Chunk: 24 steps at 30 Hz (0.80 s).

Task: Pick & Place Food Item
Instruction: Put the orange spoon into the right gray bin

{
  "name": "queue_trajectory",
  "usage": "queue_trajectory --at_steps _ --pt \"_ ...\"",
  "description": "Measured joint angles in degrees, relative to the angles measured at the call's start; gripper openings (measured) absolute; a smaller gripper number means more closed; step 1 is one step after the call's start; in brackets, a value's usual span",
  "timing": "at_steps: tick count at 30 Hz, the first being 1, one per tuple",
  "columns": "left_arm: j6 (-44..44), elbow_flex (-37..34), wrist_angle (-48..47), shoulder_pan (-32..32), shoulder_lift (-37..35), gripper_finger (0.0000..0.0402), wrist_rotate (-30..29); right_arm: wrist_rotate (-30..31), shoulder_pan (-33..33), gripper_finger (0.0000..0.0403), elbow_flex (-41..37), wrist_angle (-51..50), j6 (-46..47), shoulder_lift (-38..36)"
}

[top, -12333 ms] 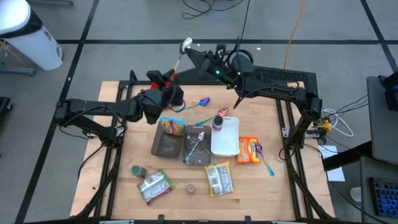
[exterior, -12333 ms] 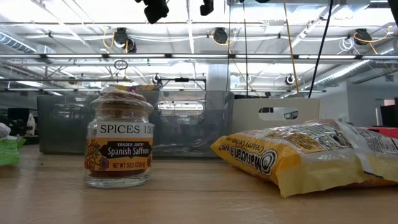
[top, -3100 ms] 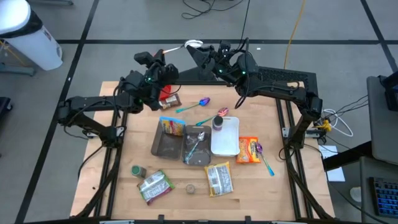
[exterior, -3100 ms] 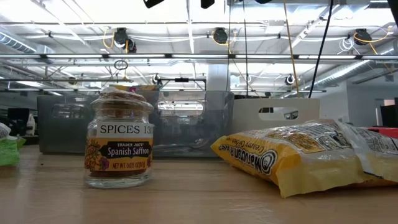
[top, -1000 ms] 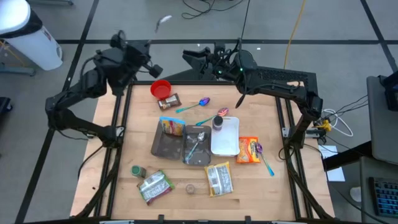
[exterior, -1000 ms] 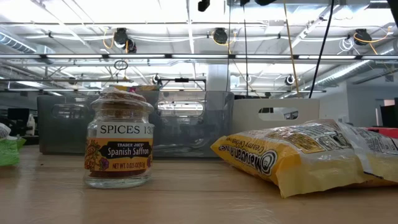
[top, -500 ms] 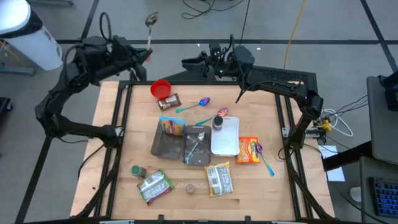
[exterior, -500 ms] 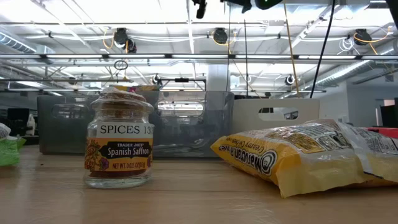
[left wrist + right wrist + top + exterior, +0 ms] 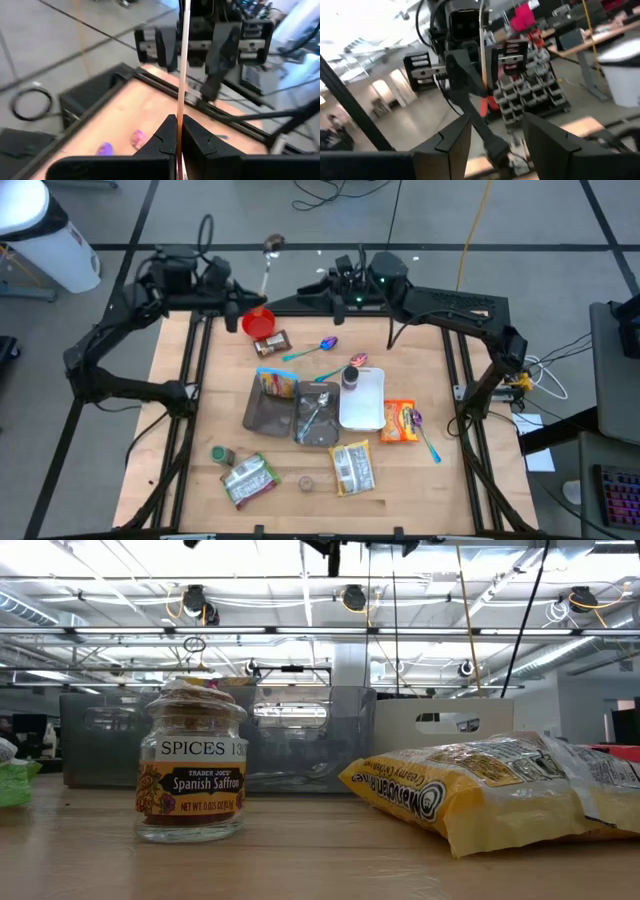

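My left gripper [image 9: 248, 298] hovers over the table's far edge, shut on a spoon [image 9: 268, 268] whose metal bowl [image 9: 272, 245] points up. My right gripper [image 9: 305, 292] faces it from the right, open, with nothing between its fingers [image 9: 465, 132]. In the left wrist view the handle [image 9: 181, 60] rises in front of the right arm. Food packets lie flat on the table: a yellow one [image 9: 352, 468], an orange one [image 9: 400, 422] and a green one [image 9: 248, 478]. A small snack packet [image 9: 272, 342] lies beside a red bowl [image 9: 258, 323]. My left gripper pinches the spoon's thin handle at its lower part [image 9: 179, 117] between its two fingers. The fingers come level from the table's left and lie across the handle. The spoon stands nearly upright, bowl end up, lifted clear of the table.
Mid-table stand a dark tray [image 9: 268, 412], a metal tray [image 9: 318, 420] with a utensil in it and a white tray [image 9: 364, 402]. Coloured spoons [image 9: 322, 346] lie near the far edge. A spice jar [image 9: 190, 775] and a small green jar [image 9: 222, 454] stand near the front.
My left gripper has swung with the spoon from beyond the table's far left corner toward the right gripper and has come higher. The spoon has stayed bowl-up in the shut fingers.
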Motion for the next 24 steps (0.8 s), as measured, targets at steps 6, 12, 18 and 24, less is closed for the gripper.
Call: queue_trajectory --at_steps 6,12,18,24 --pt "-6.5 -10.5 10.8 -0.7 -1.6 0.0008 8.0 6.8 0.0 0.0171 -0.1 -12.4 -7.2 -5.7" --pt "-12.6 -20.5 18.5 -3.5 -3.0 0.0008 13.0 15.0 0.0 0.0171 -9.5 -12.6 -7.9 -15.4" --pt "-19.3 -28.1 27.8 -9.7 -2.6 0.0008 14.3 24.4 2.7 0.0171 -25.9 -9.6 -2.6 -25.6" --pt "-26.3 -31.3 37.4 -16.7 -0.2 0.0008 14.1 30.2 9.9 0.0171 -43.7 14.0 4.5 -27.7"
